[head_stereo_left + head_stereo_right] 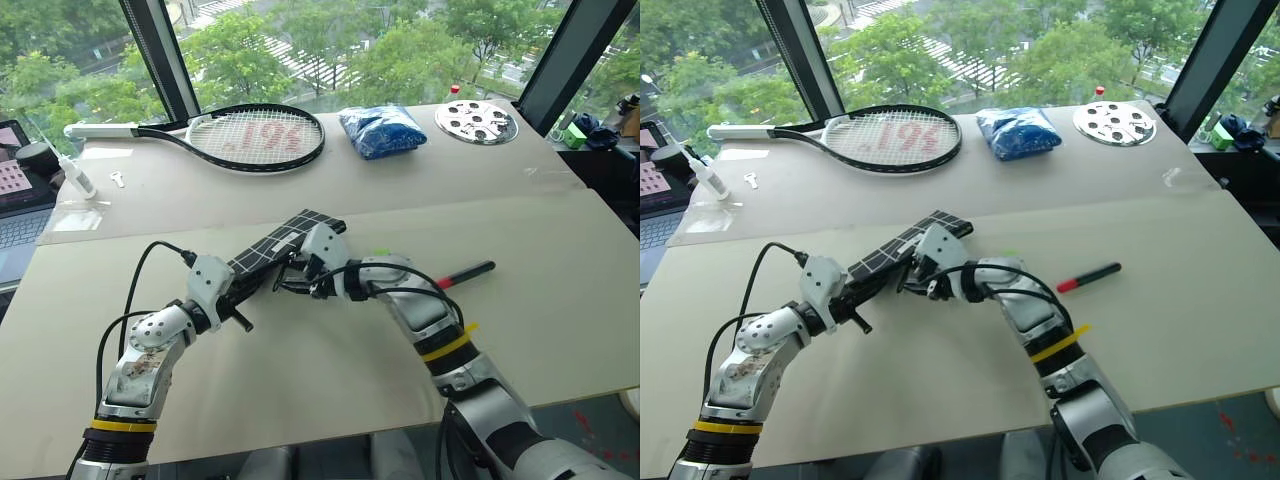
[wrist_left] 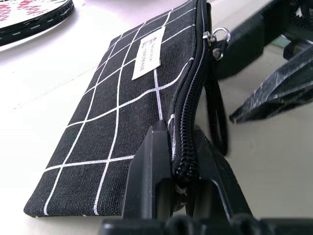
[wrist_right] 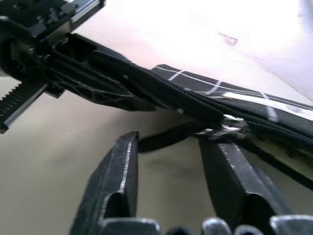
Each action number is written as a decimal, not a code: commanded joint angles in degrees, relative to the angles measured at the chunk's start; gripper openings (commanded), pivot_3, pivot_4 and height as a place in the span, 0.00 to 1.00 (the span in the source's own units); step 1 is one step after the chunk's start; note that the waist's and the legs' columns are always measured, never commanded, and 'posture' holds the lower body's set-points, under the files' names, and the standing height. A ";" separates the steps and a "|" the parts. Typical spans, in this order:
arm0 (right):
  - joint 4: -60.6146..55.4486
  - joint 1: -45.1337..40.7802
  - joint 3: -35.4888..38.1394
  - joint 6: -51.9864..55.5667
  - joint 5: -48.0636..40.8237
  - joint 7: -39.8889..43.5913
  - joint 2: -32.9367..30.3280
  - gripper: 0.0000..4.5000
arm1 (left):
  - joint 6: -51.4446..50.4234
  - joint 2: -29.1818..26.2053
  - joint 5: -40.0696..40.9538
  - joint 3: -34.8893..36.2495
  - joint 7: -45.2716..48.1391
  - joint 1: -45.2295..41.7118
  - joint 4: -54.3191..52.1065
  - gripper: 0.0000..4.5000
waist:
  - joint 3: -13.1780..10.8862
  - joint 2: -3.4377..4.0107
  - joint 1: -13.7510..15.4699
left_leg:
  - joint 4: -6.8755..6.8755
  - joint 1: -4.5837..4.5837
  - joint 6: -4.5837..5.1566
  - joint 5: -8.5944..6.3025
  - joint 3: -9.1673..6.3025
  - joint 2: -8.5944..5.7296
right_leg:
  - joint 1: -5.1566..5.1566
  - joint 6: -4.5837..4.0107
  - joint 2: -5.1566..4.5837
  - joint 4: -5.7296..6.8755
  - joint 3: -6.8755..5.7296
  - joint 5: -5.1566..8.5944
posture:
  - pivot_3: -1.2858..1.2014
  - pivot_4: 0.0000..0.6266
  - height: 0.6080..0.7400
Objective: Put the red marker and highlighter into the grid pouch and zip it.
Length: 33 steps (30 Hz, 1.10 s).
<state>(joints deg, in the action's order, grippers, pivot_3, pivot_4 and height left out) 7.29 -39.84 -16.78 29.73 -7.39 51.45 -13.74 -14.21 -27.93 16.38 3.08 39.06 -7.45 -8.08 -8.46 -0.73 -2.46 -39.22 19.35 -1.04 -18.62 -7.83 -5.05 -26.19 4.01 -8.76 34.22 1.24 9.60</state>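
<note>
Left eye view: the left gripper (image 1: pixel 243 285), reaching from lower left toward centre, is clamped on the grid pouch's (image 1: pixel 290 238) zipper edge, holding it tilted off the table (image 1: pixel 300 370). The right gripper (image 3: pixel 171 147) crosses in from the right, fingers parted, just beside the zipper pull (image 3: pixel 230 128). The red marker (image 1: pixel 465 275) lies centre right.

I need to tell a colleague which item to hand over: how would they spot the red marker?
Start at the long beige table by the window. To the right of the robot's arms, near the right forearm, the red marker lies alone on the surface. It is a slim black pen with a red cap, unlike the grid pouch pinched in the left gripper.
</note>
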 commanded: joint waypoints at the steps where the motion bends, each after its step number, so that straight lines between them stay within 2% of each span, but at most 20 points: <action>1: -10.45 -0.98 9.93 10.16 -11.09 4.19 -5.31 0.64 | -1.38 -1.82 3.28 2.41 2.13 0.31 -2.77 0.00 | 0.00 0.00 -0.01 | 0.00 0.03 0.00 0.00 -0.01 0.01 | 0.00 0.00 0.00 -0.04 0.00 0.00 | 0.52 0.24 1.00; 6: -19.51 3.64 18.96 14.42 -19.61 7.45 -14.67 0.64 | -3.53 -1.85 6.48 2.24 4.03 0.50 -4.11 0.00 | 0.00 -0.01 0.20 | 0.00 0.03 0.04 -0.02 0.01 0.01 | 0.01 0.00 0.00 -0.06 0.00 0.00 | 0.52 0.24 1.00; 10: -15.72 11.82 26.64 10.03 -13.75 1.00 -23.52 0.64 | -2.64 -0.71 5.33 -0.13 4.20 0.67 -4.13 0.00 | 0.01 -0.03 1.01 | -0.02 0.00 0.08 -0.04 0.11 0.00 | 0.10 0.04 -0.01 -0.06 0.00 -0.02 | 0.52 0.24 1.00; 13: -16.42 20.26 33.15 2.50 -14.41 2.24 -26.41 0.64 | -2.46 0.58 5.56 -1.26 4.38 0.13 -3.48 0.00 | 0.00 -0.04 1.80 | -0.11 0.03 0.10 -0.05 0.26 -0.02 | 0.10 0.07 -0.02 -0.12 0.06 -0.08 | 0.52 0.24 1.00; 15: -15.12 25.24 34.89 -1.99 -13.04 3.78 -29.09 0.64 | -2.21 0.94 5.39 -2.27 5.32 -0.30 -2.89 0.00 | 0.00 -0.04 1.85 | -0.11 0.00 0.10 -0.05 0.31 0.00 | 0.09 0.07 -0.02 -0.12 0.08 -0.08 | 0.52 0.24 1.00; 19: -7.65 29.16 34.65 -9.84 -9.06 5.21 -34.32 0.64 | -1.67 0.90 4.85 -3.33 6.60 -1.97 -1.07 0.00 | 0.00 -0.05 1.53 | -0.20 -0.09 0.14 -0.07 0.64 0.01 | 0.10 0.07 -0.01 -0.14 0.34 -0.14 | 0.52 0.24 1.00; 24: -0.17 26.79 35.64 -14.61 -10.59 9.17 -37.94 0.64 | -1.32 1.04 4.76 -3.14 7.35 -3.44 0.44 0.00 | -0.02 -0.07 1.45 | -0.59 -0.10 0.49 -0.26 0.92 0.07 | 0.15 0.15 0.10 -0.13 0.63 -0.37 | 0.52 0.24 1.00; 33: 8.53 19.68 24.77 -25.92 -3.66 15.03 -39.48 0.64 | -1.01 0.74 4.60 -2.55 7.81 -2.85 0.31 0.00 | -0.02 -0.08 1.52 | -0.69 -0.14 0.46 -0.25 1.18 0.06 | 0.19 0.29 0.11 -0.21 0.89 -0.47 | 0.52 0.24 1.00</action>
<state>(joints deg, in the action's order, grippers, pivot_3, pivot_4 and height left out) 14.82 -18.00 9.63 7.25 -12.49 64.97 -52.55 -16.38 -26.83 20.45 -0.35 46.54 -10.33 -6.67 -8.48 -0.82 -0.94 -39.91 19.21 -0.58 -18.86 -6.63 -4.99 -26.00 4.31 -8.65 34.00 2.16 9.13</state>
